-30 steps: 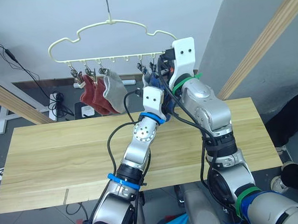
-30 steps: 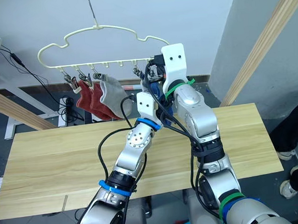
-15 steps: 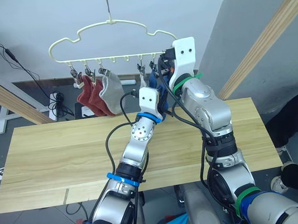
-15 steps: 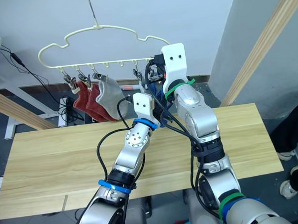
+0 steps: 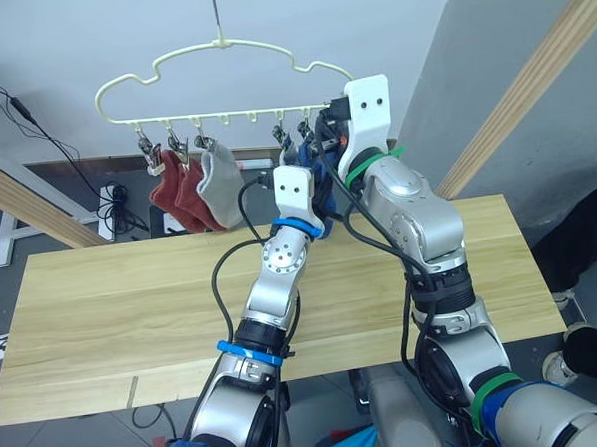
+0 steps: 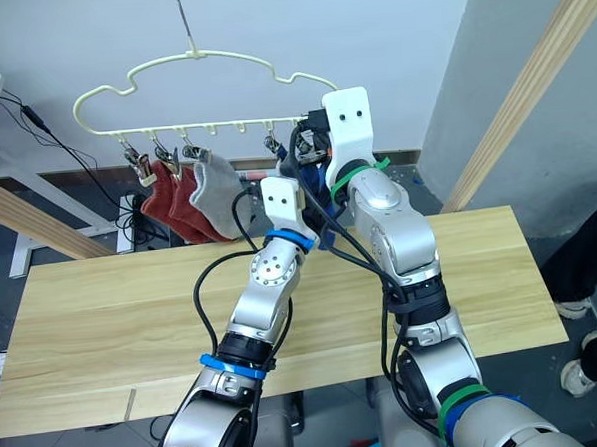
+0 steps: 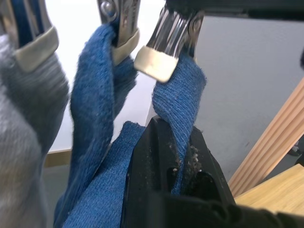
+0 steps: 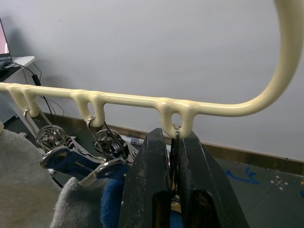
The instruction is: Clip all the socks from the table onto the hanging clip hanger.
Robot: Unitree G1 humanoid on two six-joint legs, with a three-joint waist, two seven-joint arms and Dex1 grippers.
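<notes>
1. Rust red socks (image 5: 174, 188): two hang from the leftmost clips of the clip hanger (image 5: 221, 87), long axes vertical, toes down. A light grey sock (image 5: 219, 183) hangs just beside them, also vertical.
2. Left gripper (image 7: 175, 156): fingers clenched on the blue sock (image 7: 183, 99), gripping the fabric directly below the end clip (image 7: 164, 45). The sock's cuff points up into that clip; the long axis runs downward through the gripper.
3. A second blue sock (image 7: 97, 118) already hangs from the neighbouring clip, vertical, touching the held one.
4. Right gripper (image 8: 173, 156): fingers pressed together on the handles of the end clip, directly under the hanger bar.
5. Risk: if the right gripper lets go while only a thin edge of cuff sits between the clip pads, the sock will likely slip out when the left gripper opens.
6. Risk: a downward pull by the left gripper may drag the cuff free or swing the hanger, which hangs from one hook.
7. The table (image 5: 102, 294) lies below the hanger, with no socks seen on it.
</notes>
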